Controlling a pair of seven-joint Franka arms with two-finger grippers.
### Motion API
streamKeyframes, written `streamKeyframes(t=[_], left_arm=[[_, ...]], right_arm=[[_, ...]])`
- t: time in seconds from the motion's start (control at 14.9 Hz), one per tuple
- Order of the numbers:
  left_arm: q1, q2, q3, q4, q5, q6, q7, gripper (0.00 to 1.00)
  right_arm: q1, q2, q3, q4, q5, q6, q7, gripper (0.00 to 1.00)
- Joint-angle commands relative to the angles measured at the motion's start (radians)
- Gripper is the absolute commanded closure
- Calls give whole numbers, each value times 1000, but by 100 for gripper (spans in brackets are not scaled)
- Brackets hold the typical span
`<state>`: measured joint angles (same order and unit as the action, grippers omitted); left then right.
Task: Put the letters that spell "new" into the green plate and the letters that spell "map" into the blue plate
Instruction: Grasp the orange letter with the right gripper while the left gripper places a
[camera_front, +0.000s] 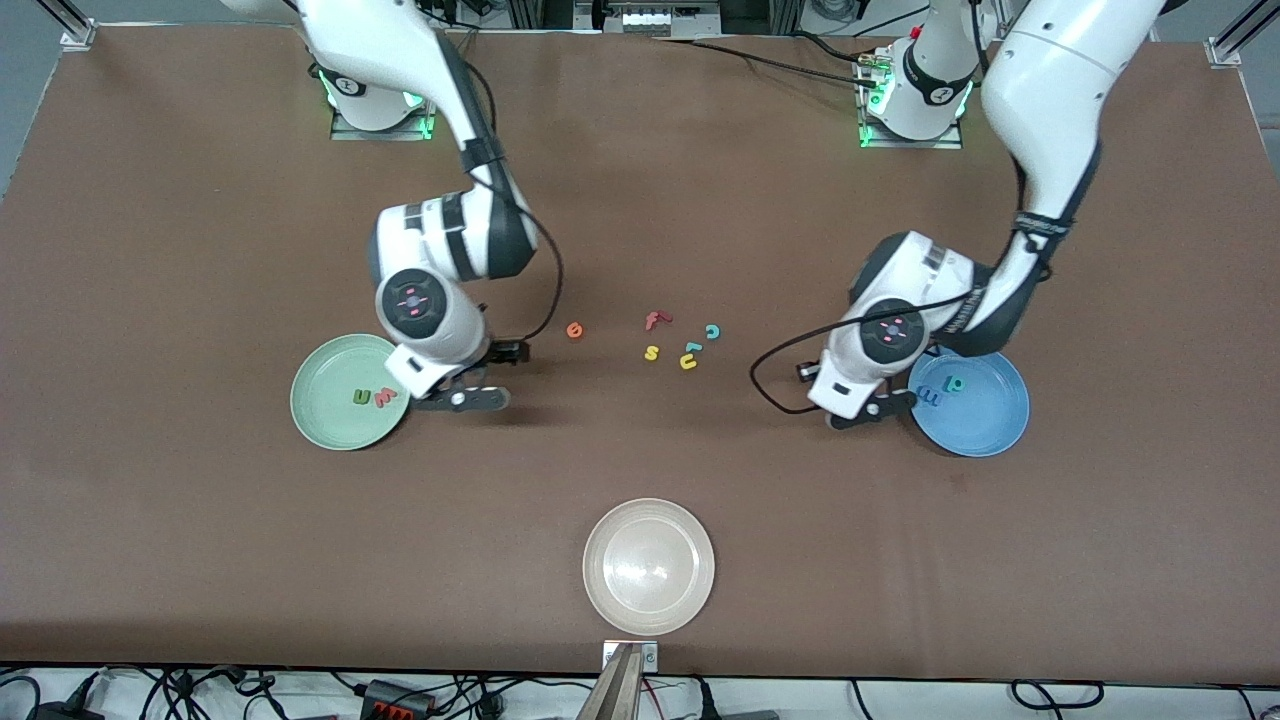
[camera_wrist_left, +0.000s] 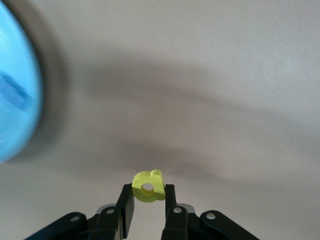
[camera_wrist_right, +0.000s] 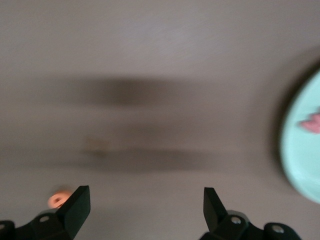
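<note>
The green plate (camera_front: 318, 420) holds a green n (camera_front: 360, 397) and a red-pink w (camera_front: 384, 397). My right gripper (camera_front: 482, 376) hangs open and empty over the table beside that plate (camera_wrist_right: 300, 160); the w (camera_wrist_right: 311, 122) and the orange e (camera_wrist_right: 59, 200) show past its fingers. The orange e (camera_front: 575, 330) lies on the table. The blue plate (camera_front: 985, 425) holds a blue m (camera_front: 928, 397) and a teal p (camera_front: 956, 382). My left gripper (camera_wrist_left: 149, 194) is shut on the yellow a (camera_wrist_left: 148, 184), over the table just beside the blue plate (camera_wrist_left: 15, 120).
A cluster of loose letters lies mid-table: a red f (camera_front: 655, 320), a teal c (camera_front: 713, 331), a yellow s (camera_front: 651, 352), a yellow u (camera_front: 688, 362). A white-beige plate (camera_front: 600, 600) sits nearest the front camera. A black cable loops off each wrist.
</note>
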<state>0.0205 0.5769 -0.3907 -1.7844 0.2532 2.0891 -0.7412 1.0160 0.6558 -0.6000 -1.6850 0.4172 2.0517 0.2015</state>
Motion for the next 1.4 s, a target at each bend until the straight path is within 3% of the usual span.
streamKeyframes(t=[0.0, 0.2, 0.33, 0.4, 0.54, 0.74, 0.8, 0.87, 0.94, 1.0, 1.34], left_arm=[[114, -37, -3, 0, 17, -32, 257, 94], [238, -31, -3, -4, 18, -21, 526, 94], [301, -14, -3, -6, 20, -6, 653, 94], [335, -5, -3, -10, 26, 12, 707, 94], [363, 21, -2, -15, 69, 57, 746, 92], [384, 52, -3, -16, 118, 98, 746, 88], [388, 57, -3, -16, 118, 103, 746, 81], [386, 55, -3, -16, 118, 103, 744, 53], [386, 55, -5, -16, 118, 103, 743, 6], [388, 52, -7, -16, 118, 100, 744, 0], [378, -1, -23, -6, 118, 31, 744, 0]], right_arm=[[76, 22, -10, -13, 81, 25, 36, 0], [118, 62, -11, -15, 138, 68, 127, 0], [125, 67, -9, -15, 146, 88, 176, 9], [131, 71, -4, -15, 147, 88, 203, 18], [141, 79, 0, -16, 147, 90, 233, 25], [145, 85, 28, -18, 147, 99, 272, 28], [145, 87, 34, -19, 147, 117, 291, 28], [145, 94, 42, -19, 147, 131, 303, 28], [147, 100, 49, -19, 147, 139, 306, 29], [145, 102, 51, -21, 147, 145, 306, 30], [145, 123, 51, -21, 149, 150, 308, 34]])
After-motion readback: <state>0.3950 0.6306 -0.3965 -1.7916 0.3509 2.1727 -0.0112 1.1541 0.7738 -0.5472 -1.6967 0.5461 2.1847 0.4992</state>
